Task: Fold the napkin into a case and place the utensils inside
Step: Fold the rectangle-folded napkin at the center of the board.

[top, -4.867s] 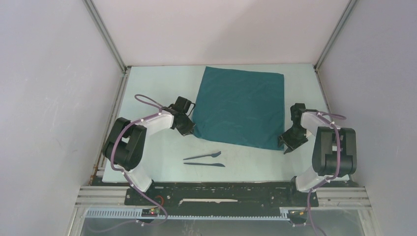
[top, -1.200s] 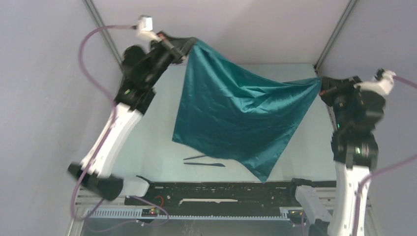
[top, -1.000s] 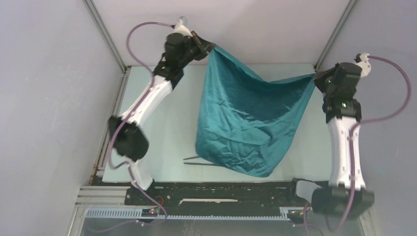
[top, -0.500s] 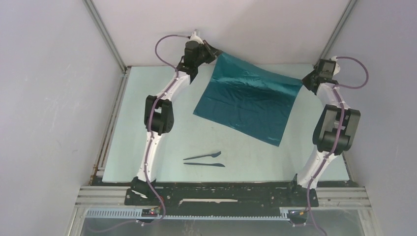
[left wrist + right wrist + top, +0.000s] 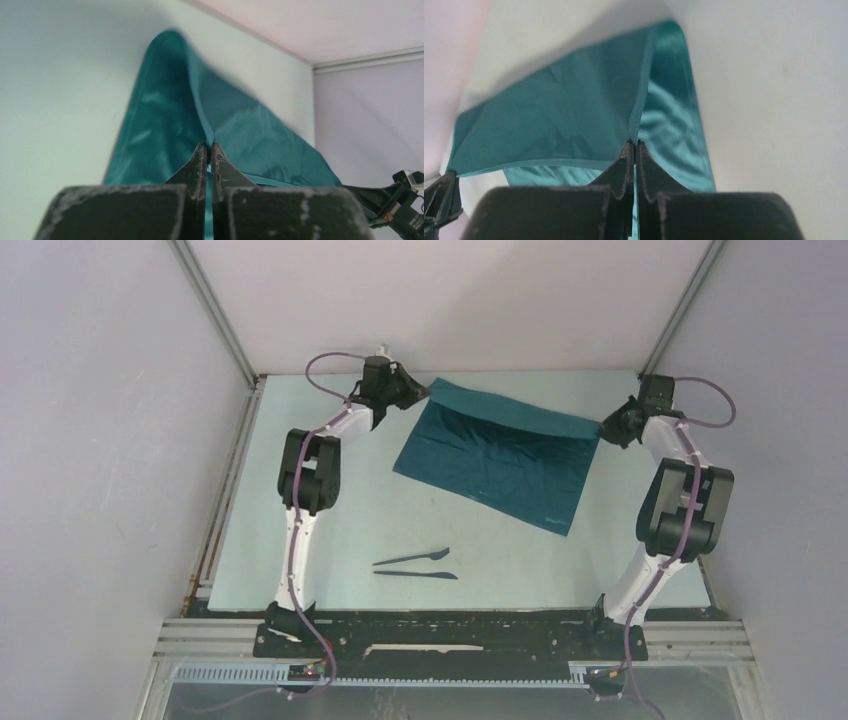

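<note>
The dark teal napkin [image 5: 498, 455] lies at the back middle of the table, one edge held well above the surface. My left gripper [image 5: 425, 392] is shut on its far left corner. My right gripper [image 5: 603, 426] is shut on its far right corner. In the left wrist view the cloth [image 5: 200, 120] fans out from the pinched tips of the left gripper [image 5: 208, 146]. The right wrist view shows the napkin [image 5: 574, 120] running off from the right gripper [image 5: 633, 144]. The two dark utensils [image 5: 415, 565] lie side by side near the front, in front of the napkin and apart from it.
Both arms stretch far back toward the rear wall [image 5: 450, 300]. Metal frame posts [image 5: 215, 310] stand at the back corners. The pale table [image 5: 333, 519] ends at a black rail [image 5: 430, 635] in front.
Both arms carried the napkin up from the table, swung it through the air, then began bringing its held edge down toward the front. It now lies flatter and lower than half a second ago.
</note>
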You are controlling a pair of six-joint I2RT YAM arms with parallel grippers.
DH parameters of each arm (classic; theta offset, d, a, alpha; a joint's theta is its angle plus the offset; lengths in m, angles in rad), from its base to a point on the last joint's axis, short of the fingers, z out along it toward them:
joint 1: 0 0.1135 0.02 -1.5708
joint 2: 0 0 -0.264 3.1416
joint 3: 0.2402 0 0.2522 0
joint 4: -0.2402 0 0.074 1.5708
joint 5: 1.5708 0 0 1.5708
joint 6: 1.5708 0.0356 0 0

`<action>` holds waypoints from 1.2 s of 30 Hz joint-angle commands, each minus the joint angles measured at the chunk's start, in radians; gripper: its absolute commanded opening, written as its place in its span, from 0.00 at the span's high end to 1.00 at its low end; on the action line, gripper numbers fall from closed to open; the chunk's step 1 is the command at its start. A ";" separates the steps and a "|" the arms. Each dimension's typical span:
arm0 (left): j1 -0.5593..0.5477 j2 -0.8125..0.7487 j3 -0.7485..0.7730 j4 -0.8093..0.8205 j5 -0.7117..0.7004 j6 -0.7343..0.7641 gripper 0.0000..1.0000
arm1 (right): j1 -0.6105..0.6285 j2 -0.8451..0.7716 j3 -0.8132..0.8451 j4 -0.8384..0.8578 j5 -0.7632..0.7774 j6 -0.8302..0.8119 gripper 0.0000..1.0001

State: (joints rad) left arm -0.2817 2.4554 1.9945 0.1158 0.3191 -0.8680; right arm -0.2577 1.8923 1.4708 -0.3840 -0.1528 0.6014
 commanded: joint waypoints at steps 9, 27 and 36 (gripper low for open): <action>0.019 -0.310 -0.340 -0.397 -0.042 0.083 1.00 | 0.086 -0.269 -0.381 -0.120 -0.020 -0.008 1.00; 0.024 -0.484 -0.581 -0.512 -0.135 0.157 1.00 | 0.100 -0.372 -0.585 -0.130 -0.017 -0.053 1.00; 0.022 -0.465 -0.590 -0.522 -0.159 0.169 1.00 | 0.101 -0.390 -0.648 -0.108 -0.024 -0.052 1.00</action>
State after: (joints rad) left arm -0.2649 2.0167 1.4071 -0.3954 0.1852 -0.7277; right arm -0.1555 1.5486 0.8307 -0.5129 -0.1711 0.5655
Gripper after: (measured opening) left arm 0.008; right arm 0.008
